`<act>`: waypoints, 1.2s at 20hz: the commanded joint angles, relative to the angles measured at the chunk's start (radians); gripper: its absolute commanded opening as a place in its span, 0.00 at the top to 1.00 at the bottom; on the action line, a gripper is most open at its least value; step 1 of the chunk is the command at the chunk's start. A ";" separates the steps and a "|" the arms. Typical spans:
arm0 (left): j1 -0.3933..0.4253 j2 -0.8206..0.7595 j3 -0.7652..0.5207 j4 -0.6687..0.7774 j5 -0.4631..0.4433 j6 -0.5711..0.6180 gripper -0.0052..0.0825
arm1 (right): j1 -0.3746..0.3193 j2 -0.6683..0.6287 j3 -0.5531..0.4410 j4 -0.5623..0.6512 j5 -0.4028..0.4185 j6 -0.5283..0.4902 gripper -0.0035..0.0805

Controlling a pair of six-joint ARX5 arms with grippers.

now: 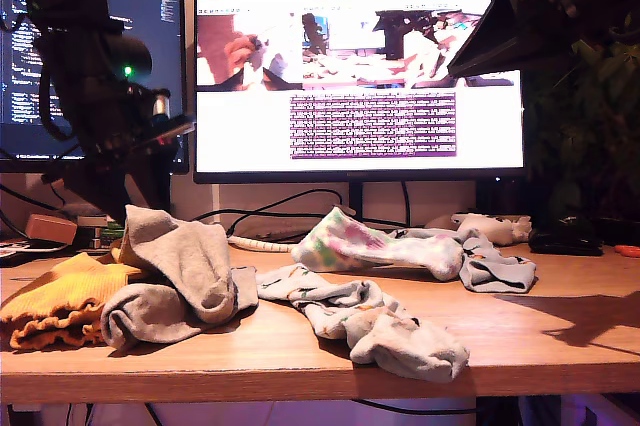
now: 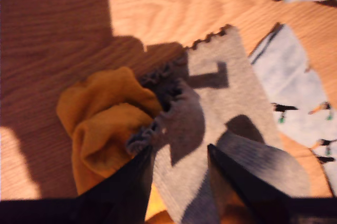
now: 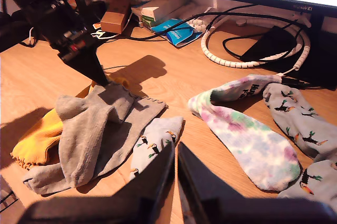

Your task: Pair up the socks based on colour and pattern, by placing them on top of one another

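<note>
Two plain grey socks [image 1: 180, 266] lie heaped together on a mustard-yellow sock [image 1: 55, 301] at the exterior view's left. My first gripper [image 2: 179, 153] hangs open just over the grey pile [image 2: 221, 103], and the yellow sock [image 2: 105, 124] lies beside one finger. A tie-dye sock [image 3: 247, 140] lies mid-table. One pale printed sock [image 3: 152, 148] lies near the grey ones, with another printed sock [image 3: 300, 119] beyond the tie-dye. My second gripper [image 3: 176, 155] is shut and empty, high above the printed sock. Its arm [image 1: 500, 26] shows at the exterior view's upper right.
Two monitors [image 1: 360, 86] stand behind the table, with cables [image 3: 247, 34] and small boxes [image 3: 158, 8] at their feet. A white controller [image 1: 490, 226] rests at the back on the exterior view's right. The table's front edge [image 1: 320, 381] runs close to the socks.
</note>
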 commanded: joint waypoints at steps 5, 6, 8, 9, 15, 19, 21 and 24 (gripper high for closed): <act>0.002 0.027 -0.009 -0.026 -0.012 0.025 0.61 | -0.002 0.011 -0.014 0.010 0.003 -0.002 0.97; 0.002 0.027 -0.009 -0.025 -0.023 0.026 0.61 | -0.002 0.011 -0.014 0.010 0.003 -0.002 0.97; 0.002 0.027 -0.009 -0.022 -0.053 0.025 0.61 | -0.002 0.011 -0.014 0.010 0.003 -0.002 0.97; 0.002 0.027 -0.009 -0.022 -0.067 0.026 0.61 | -0.002 0.011 -0.014 0.010 0.003 -0.002 0.97; 0.002 0.027 -0.009 0.019 -0.032 0.016 0.61 | -0.002 0.011 -0.014 0.011 0.003 -0.002 0.97; -0.005 0.033 -0.009 0.043 -0.043 -0.002 0.62 | -0.002 0.011 -0.014 0.013 0.002 -0.002 0.97; -0.005 0.034 -0.009 0.042 -0.064 -0.002 0.62 | -0.002 0.011 -0.014 0.018 0.002 -0.002 0.97; -0.005 0.034 -0.009 0.038 -0.068 -0.004 0.62 | -0.002 0.011 -0.014 0.018 0.002 -0.002 0.97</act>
